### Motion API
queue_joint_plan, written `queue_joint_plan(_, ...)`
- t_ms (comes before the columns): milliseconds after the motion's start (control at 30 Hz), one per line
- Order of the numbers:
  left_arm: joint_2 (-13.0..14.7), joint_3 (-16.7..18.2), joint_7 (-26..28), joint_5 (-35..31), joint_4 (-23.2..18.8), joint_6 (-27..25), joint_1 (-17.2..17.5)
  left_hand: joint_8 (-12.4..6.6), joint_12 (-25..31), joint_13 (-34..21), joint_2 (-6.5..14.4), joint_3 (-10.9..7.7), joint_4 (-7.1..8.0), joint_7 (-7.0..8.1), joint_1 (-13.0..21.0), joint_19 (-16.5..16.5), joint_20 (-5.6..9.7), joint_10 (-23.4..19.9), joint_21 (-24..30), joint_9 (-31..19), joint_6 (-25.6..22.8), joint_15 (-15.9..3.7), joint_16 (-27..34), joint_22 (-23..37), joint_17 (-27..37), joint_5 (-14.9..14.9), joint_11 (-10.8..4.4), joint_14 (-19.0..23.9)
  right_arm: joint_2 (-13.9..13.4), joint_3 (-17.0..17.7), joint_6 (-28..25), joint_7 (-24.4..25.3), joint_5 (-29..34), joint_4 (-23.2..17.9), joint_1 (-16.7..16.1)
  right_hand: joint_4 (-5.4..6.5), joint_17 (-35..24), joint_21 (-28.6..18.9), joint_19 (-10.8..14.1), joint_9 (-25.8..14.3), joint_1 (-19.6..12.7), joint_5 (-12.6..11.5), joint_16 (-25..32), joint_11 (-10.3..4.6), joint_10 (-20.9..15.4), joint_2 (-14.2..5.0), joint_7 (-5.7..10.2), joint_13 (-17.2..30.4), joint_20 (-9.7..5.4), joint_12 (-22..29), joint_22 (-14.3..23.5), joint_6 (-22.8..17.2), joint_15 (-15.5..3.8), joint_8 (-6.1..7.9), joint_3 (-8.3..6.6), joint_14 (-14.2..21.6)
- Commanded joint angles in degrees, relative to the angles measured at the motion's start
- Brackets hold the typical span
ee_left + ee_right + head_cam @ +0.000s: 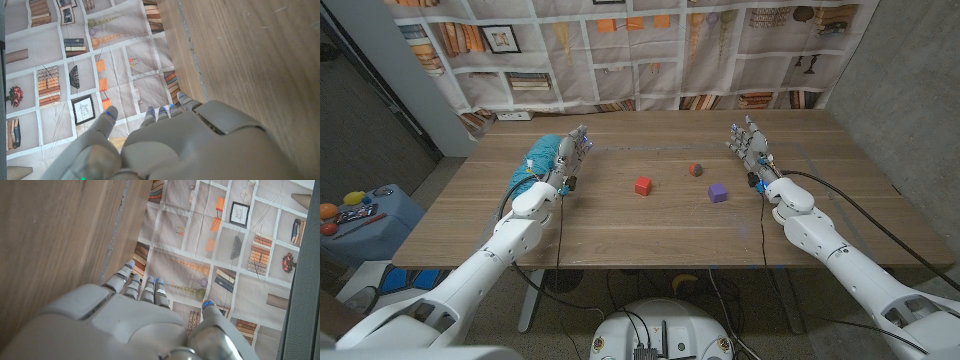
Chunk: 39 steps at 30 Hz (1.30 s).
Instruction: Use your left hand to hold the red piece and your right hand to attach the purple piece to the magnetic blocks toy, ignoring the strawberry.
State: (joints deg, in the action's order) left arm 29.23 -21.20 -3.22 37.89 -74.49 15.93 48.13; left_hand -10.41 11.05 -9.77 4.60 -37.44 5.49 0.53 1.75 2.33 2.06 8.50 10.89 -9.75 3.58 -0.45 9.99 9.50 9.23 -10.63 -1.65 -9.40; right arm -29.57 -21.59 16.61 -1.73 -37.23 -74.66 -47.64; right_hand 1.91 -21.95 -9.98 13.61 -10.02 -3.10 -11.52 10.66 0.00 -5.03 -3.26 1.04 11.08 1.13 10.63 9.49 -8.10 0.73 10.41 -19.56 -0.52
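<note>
A red cube (643, 185) lies near the middle of the wooden table (620, 235). A purple cube (718, 192) sits to its right, and a small strawberry (696, 169) lies between them, a little farther back. My left hand (570, 153) stands at the table's left, well apart from the red cube, fingers apart and holding nothing. My right hand (749, 143) stands at the right, behind the purple cube, fingers spread and empty. The left wrist view looks over my left hand (175, 145) along the table; the right wrist view looks over my right hand (130, 325) likewise.
A bookshelf-print backdrop (650, 45) hangs behind the table's far edge. A teal object (542, 155) lies beside my left hand. A blue stool with toys (365, 215) stands off the table's left. Cables (840, 200) trail across the table's right side.
</note>
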Motion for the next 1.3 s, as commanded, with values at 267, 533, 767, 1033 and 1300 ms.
queue_joint_plan(267, 4.84, 0.74, -1.19, -0.67, -5.57, -1.56, 0.74, -0.82, 0.64, -0.03, 2.02, -0.37, -3.28, 0.62, 1.97, -1.93, 1.98, -2.55, 0.46, -0.07, -2.80, -0.77, 0.57, 0.10, 0.23, 0.00, -0.91, 2.09, -0.18, -0.32, 0.84, 2.17, 2.98, -1.23, -0.80, -0.31, 0.30, -0.49, 0.59, -0.18, -0.49, -0.58, 0.43, 0.17, -0.55, -0.80, 0.00, 0.13, -0.43, 0.34, 0.11, -0.69, -0.48, 0.42, -0.63, 0.02)
queue_joint_plan(533, 8.08, 0.31, -0.56, -3.36, -9.83, -3.44, 1.10, -1.08, 0.76, -0.03, 1.02, -0.07, -5.92, 1.53, 2.83, -3.36, 2.50, -4.60, 0.52, -0.07, -5.67, -1.63, 0.51, 0.11, 0.24, 0.21, -1.77, 3.53, -0.34, -0.19, 0.72, 2.86, 3.19, -1.55, -1.27, -0.45, 0.58, -0.51, 0.54, -0.16, -0.62, -0.64, 0.42, 0.11, -0.63, -0.87, -0.04, 0.08, -0.59, 0.38, 0.10, -0.86, -0.51, 0.45, -0.73, 0.05)
queue_joint_plan(767, 10.74, -0.11, 0.66, -6.31, -13.58, -4.92, 1.91, -1.37, 0.74, -0.05, 0.42, 0.03, -8.25, 2.31, 3.68, -3.94, 2.75, -6.10, 0.28, -0.08, -8.50, -2.39, 0.46, 0.05, 0.27, 0.38, -3.03, 4.44, -0.56, 0.04, 1.02, 2.56, 2.93, -1.55, -1.65, -0.57, 0.84, -0.53, 0.52, -0.16, -0.76, -0.70, 0.44, 0.02, -0.70, -1.00, -0.03, 0.05, -0.74, 0.41, 0.10, -0.96, -0.62, 0.46, -0.87, 0.16)
queue_joint_plan(1033, 12.63, -0.41, -0.93, -9.14, -14.13, -1.87, 2.62, -1.27, 0.66, -0.09, -0.12, -0.39, -11.71, 3.65, 5.47, -3.93, 2.91, -7.79, -0.20, -0.14, -10.69, -3.49, 0.11, 0.01, 0.32, 0.56, -4.47, 4.66, -0.43, -0.01, 2.16, 1.32, 2.88, -0.40, -1.27, -0.70, 1.09, -0.53, 0.45, -0.15, -0.87, -0.74, 0.42, 0.06, -0.70, -1.08, 0.00, 0.01, -0.79, 0.41, 0.09, -0.96, -0.64, 0.44, -0.98, 0.14)
queue_joint_plan(1300, 16.12, -0.30, -0.97, -12.64, -17.35, -2.75, 3.22, -1.15, 0.21, -0.14, -0.87, -0.76, -14.80, 6.23, 7.42, -3.16, 3.30, -7.83, -0.42, -0.21, -12.08, -4.04, -0.05, 0.06, 0.37, 0.70, -5.67, 3.43, -0.13, 0.05, 2.64, 1.01, 2.68, 0.42, -1.11, -0.84, 1.44, -0.57, 0.44, -0.14, -0.96, -0.77, 0.41, 0.22, -0.67, -1.13, -0.12, -0.03, -0.86, 0.42, 0.08, -1.05, -0.65, 0.43, -1.09, 0.13)
